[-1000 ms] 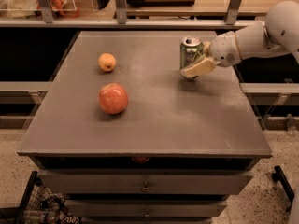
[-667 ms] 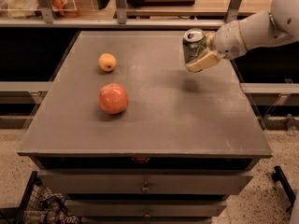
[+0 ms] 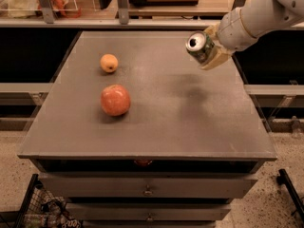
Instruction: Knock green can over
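table (image 3: 190,127): grey top, drawers below, as I see it.
arm (image 3: 256,18): white, reaching in from the upper right.
red apple (image 3: 115,100): on the table, left of centre.
gripper (image 3: 206,51): above the table's far right, clamped around the green can (image 3: 198,45).
green can: held clear of the surface, tilted, with its silver top facing me.
small orange fruit (image 3: 109,63): on the table, beyond the apple.

arm (image 3: 251,20): extended, raised | claw (image 3: 207,52): upper right of view, clamped on green can (image 3: 195,42)
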You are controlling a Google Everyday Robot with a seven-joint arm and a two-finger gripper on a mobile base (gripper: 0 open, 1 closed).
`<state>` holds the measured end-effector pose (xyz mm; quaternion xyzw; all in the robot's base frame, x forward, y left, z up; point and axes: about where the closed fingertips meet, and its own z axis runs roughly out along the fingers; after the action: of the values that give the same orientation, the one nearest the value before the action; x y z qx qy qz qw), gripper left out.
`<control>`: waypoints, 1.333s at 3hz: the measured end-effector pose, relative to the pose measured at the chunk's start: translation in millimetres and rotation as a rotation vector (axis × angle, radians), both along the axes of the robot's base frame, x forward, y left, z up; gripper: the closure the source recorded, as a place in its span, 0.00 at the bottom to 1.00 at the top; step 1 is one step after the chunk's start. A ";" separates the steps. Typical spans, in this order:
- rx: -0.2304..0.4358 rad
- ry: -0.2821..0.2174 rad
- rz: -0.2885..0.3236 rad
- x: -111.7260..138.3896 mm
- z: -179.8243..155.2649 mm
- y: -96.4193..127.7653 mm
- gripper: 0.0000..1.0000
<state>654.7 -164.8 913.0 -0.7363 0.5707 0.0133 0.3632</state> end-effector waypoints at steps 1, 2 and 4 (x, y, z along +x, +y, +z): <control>-0.192 -0.110 0.127 -13.9 -4.4 7.0 1.00; -0.374 -0.175 0.256 -27.8 -14.0 17.4 1.00; -0.668 -0.229 0.429 -40.4 -37.1 31.3 1.00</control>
<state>614.4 -133.5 875.9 -0.9127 0.3332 -0.1795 0.1543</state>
